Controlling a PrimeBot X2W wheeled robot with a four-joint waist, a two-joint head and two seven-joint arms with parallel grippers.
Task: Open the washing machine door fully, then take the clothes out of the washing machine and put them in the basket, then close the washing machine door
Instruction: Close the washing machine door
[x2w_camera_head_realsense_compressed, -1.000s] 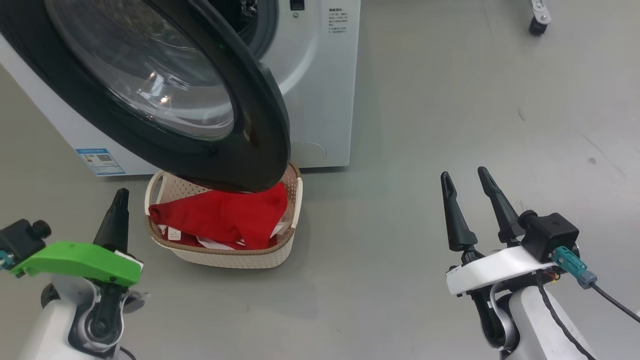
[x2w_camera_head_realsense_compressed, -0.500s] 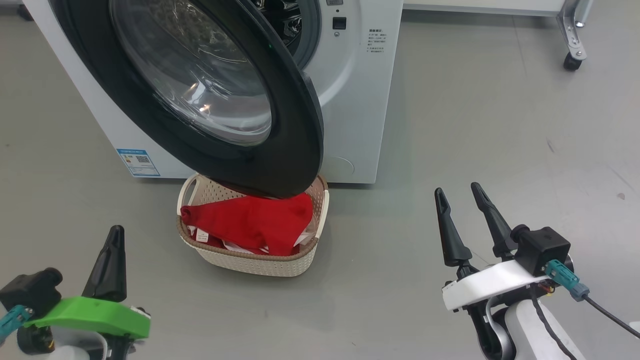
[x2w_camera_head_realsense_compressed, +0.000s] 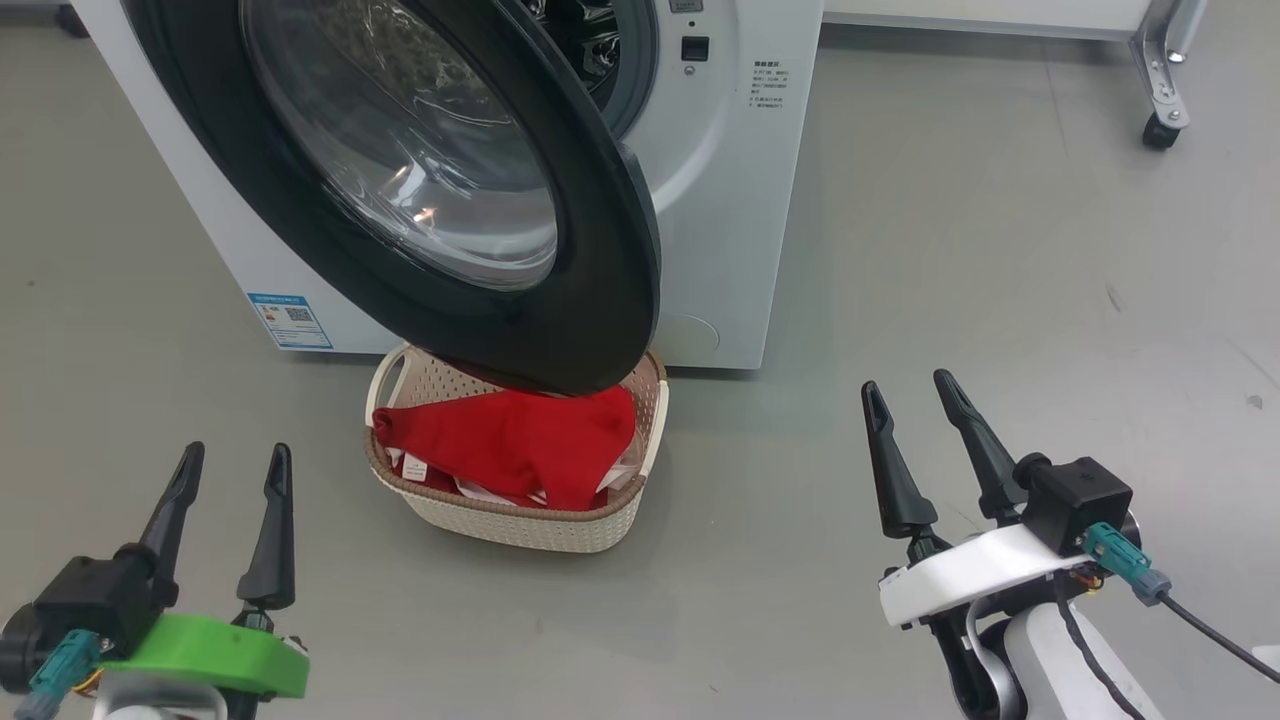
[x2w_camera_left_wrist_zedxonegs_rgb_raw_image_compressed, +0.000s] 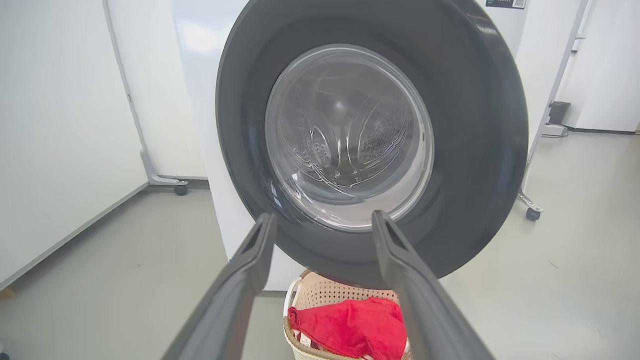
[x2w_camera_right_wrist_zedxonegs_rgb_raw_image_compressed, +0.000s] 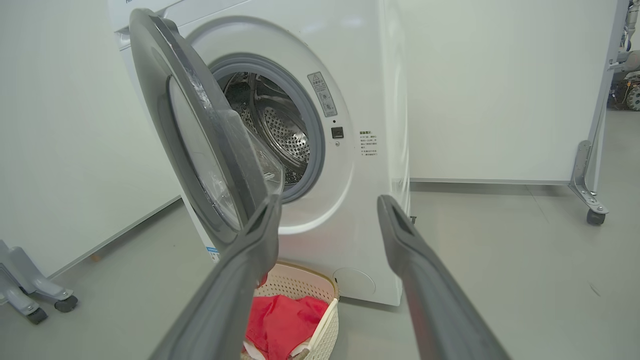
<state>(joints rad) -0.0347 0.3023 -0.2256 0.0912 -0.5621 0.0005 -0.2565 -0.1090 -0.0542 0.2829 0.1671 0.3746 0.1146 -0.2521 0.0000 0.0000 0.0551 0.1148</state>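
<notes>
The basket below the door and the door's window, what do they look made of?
The basket looks like matte cream plastic, pierced with rows of small holes, its brown rim imitating weave. The door window seems clear glass or hard plastic: glossy, see-through, catching reflections.

Door (x2w_camera_head_realsense_compressed: 560, 300) ajar over basket (x2w_camera_head_realsense_compressed: 520, 520) holding red clothes (x2w_camera_head_realsense_compressed: 520, 445).

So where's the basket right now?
In the head view the basket sits on the floor, a bit left of middle, in front of the washing machine, under the open washing machine door, with red clothes inside.
</notes>
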